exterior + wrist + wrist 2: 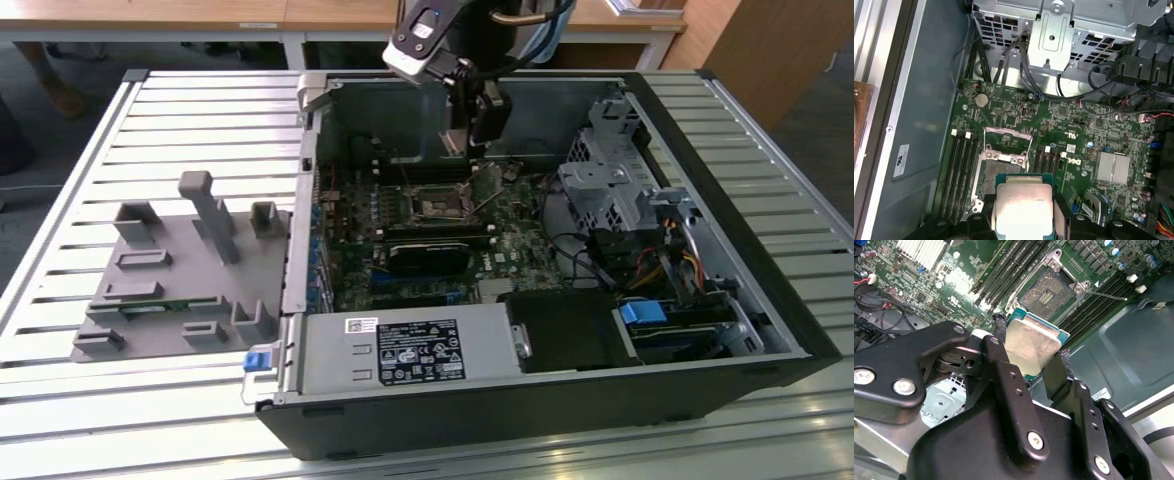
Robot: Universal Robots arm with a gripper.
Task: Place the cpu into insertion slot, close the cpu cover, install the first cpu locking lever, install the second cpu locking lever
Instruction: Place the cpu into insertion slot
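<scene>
Hovering over the open computer case, the black two-fingered gripper (474, 150) had the cpu, a small flat square chip with a dull silver-grey metal face (1034, 339), pinched by two opposite edges. In both wrist views the gripper (1030, 348) (1024, 216) was closed just as wide as the chip, one black finger (1000, 332) pressed on each side. And the cpu (1023, 204) was up in the air, clear of the board, hanging just above and slightly to one side of the insertion slot, the small square dark socket with a thin metal rim (988, 175). That slot (1046, 287) (438, 205) lay bare with nothing seated in it. The cpu cover, a thin silver metal frame plate (1006, 145), was swung off the slot and sat just beside it. A thin wire lever (1108, 295) stuck out near the slot's corner. Long narrow black slots (961, 165) ran alongside the insertion slot on the green circuit board (1079, 120). Well apart from the slot, toward the exterior view's left, a grey moulded fixture (174, 290) rested on the slatted metal surface (200, 110).
</scene>
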